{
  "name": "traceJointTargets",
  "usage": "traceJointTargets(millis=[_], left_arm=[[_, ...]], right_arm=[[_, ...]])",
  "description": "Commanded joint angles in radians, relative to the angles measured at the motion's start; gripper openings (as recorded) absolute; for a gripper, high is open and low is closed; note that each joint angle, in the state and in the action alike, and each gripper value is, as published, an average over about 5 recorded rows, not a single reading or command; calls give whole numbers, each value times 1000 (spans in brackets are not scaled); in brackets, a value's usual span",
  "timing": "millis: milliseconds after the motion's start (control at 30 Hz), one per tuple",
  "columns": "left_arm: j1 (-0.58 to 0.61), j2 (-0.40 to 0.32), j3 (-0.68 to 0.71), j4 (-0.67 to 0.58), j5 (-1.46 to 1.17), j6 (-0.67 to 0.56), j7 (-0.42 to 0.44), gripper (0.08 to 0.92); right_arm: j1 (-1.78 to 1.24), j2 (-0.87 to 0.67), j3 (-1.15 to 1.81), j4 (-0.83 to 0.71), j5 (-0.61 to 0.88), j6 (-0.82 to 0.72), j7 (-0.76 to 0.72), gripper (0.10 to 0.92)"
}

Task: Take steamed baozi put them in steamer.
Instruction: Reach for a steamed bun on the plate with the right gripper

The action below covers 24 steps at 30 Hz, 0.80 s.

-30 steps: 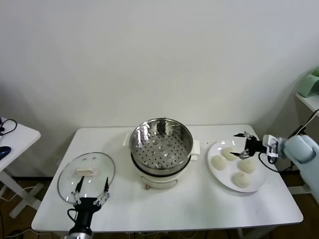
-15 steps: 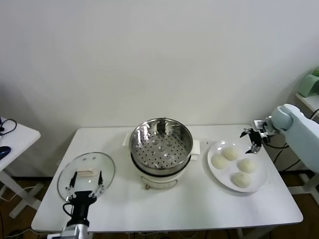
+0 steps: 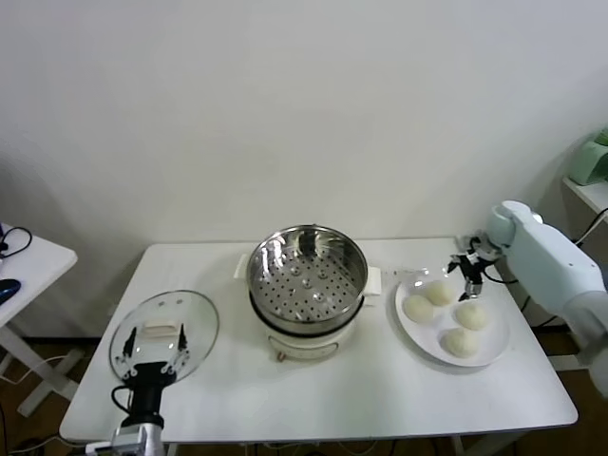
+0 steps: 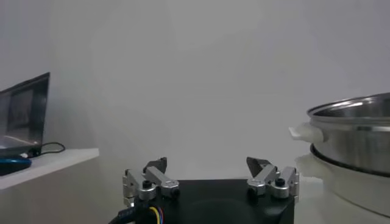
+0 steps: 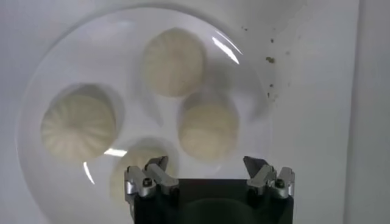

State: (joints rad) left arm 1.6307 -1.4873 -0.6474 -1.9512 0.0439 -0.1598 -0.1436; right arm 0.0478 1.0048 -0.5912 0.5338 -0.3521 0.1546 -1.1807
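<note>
Four off-white baozi [image 3: 439, 293] lie on a flat white plate [image 3: 490, 351] at the right of the table. My right gripper [image 3: 465, 270] hovers open and empty above the plate's far edge. In the right wrist view the baozi [image 5: 207, 125] sit just ahead of its spread fingertips [image 5: 206, 165], one bun [image 5: 143, 167] partly hidden by the gripper body. The shiny steamer [image 3: 306, 275] stands empty at the table's middle on its white cooker base. My left gripper [image 3: 160, 357] is open and empty at the front left, over the glass lid's near edge.
A round glass lid [image 3: 163, 329] with a white handle lies flat at the front left. The steamer also shows in the left wrist view [image 4: 356, 131]. A white side table [image 3: 28, 258] stands off to the left. A wall stands behind the table.
My right arm came down and its gripper now points down over the plate's far edge. My left gripper moved a little to the left.
</note>
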Motion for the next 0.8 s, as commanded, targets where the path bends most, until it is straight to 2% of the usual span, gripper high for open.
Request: traceJointTargets(millis=[33,500,800], left_arm=[[-2,1,0,-3,6,2,-14,823],[4,-5,4,5,19,-9,-16,823],[6,-9,6,5,18,-9,-17,823]], right_arm=[[-7,63,32,-70,-34,8,12,823],[-14,90,83,-111,-105,12,29,817],[-21,94,100,-116,-113,11,31,725]])
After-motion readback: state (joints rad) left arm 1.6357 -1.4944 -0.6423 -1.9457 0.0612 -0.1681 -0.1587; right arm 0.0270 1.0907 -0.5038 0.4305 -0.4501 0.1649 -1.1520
